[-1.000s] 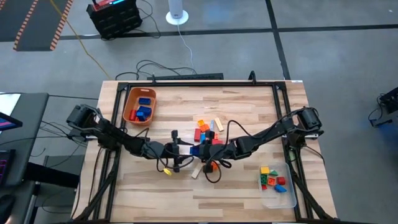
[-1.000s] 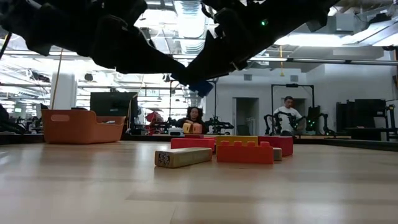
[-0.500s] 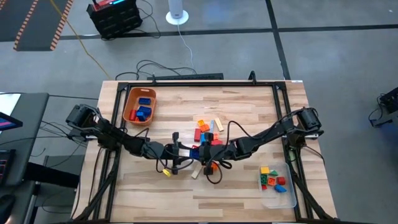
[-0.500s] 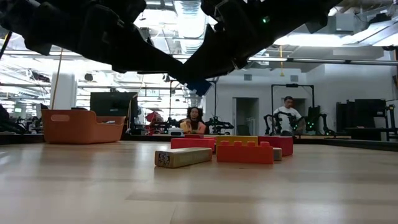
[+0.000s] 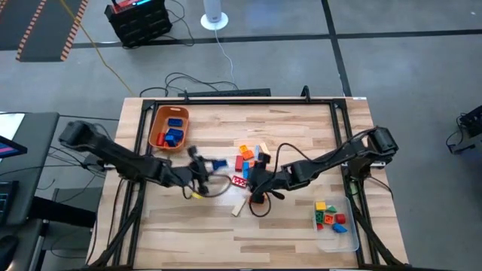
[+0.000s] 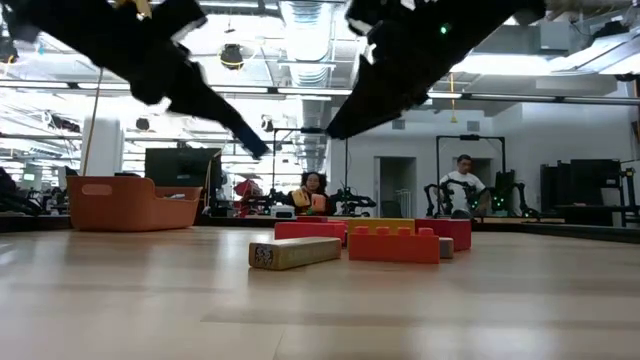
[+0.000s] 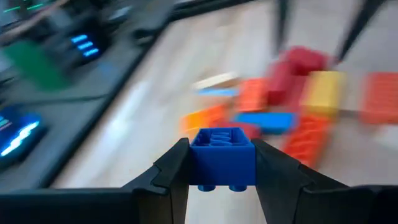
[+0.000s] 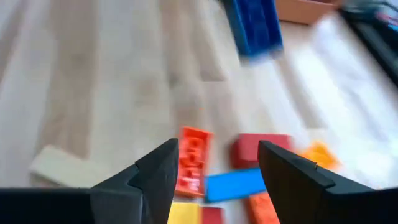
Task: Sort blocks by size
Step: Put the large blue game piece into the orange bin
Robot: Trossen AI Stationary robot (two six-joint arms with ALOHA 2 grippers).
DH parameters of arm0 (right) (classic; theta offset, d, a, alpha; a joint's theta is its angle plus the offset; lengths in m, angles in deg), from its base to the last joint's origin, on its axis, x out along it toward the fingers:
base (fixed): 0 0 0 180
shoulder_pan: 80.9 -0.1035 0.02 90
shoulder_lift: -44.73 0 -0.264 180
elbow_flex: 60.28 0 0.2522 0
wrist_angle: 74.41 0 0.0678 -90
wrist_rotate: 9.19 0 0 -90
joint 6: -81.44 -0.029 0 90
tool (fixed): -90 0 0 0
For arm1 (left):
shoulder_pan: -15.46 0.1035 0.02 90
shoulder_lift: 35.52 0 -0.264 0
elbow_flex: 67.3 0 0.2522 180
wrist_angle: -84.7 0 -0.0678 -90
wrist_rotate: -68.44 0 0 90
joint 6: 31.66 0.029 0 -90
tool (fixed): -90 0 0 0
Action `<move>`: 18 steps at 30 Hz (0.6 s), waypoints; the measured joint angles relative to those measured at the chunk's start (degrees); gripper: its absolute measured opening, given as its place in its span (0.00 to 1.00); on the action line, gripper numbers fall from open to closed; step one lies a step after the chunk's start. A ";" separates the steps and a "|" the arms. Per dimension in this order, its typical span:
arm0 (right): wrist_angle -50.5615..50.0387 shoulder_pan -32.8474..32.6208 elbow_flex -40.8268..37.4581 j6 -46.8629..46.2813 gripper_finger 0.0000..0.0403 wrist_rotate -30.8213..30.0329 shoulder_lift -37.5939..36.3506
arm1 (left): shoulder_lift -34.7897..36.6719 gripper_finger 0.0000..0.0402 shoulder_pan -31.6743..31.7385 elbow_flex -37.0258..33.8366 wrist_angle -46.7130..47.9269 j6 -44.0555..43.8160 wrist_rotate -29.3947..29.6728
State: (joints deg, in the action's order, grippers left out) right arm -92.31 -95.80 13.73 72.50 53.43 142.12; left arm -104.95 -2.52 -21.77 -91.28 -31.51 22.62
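Orange bin (image 5: 169, 128) lies near left end effector (image 5: 207, 165).

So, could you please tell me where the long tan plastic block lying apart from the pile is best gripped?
Probably across its narrow width at mid-length, coming straight down from above. The long tan plastic block lies flat on the wooden table, a little apart from the pile, with bare wood showing along both of its long sides.
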 joint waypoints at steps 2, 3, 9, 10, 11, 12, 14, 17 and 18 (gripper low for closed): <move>-2.49 0.01 0.00 -1.40 0.62 -1.76 -1.34 | 6.58 0.34 0.43 0.00 8.83 -4.30 5.54; -2.88 0.01 0.00 -1.61 0.62 -2.01 -1.69 | 9.66 0.34 0.89 0.00 13.50 -7.03 7.81; -2.71 -0.45 0.00 -1.67 0.62 -2.23 -1.66 | 23.85 0.34 8.13 0.00 41.25 -28.25 11.83; -2.71 -0.45 0.00 -1.67 0.62 -2.23 -1.56 | 25.10 0.34 9.54 0.00 44.83 -31.00 11.91; -2.88 -0.42 -0.01 -1.65 0.62 -2.23 -1.46 | 25.88 0.34 10.82 0.00 47.78 -33.14 11.93; -2.93 -0.40 -0.08 -1.66 0.62 -2.26 -1.45 | 26.42 0.34 12.03 0.00 49.89 -34.66 11.91; -2.85 -0.37 -0.09 -1.67 0.62 -2.31 -1.45 | 26.84 0.34 14.12 0.00 52.67 -36.52 11.86; -2.87 -0.39 -0.09 -1.56 0.62 -2.43 -1.45 | 26.04 0.34 16.90 0.00 55.04 -37.57 10.79; -2.88 -0.39 -0.09 -1.56 0.62 -2.43 -1.45 | 25.57 0.34 17.80 0.00 55.68 -37.88 10.10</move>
State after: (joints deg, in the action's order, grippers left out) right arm -95.19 -96.19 13.64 70.94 51.00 140.67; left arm -79.38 15.29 -21.77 -35.59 -69.39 32.72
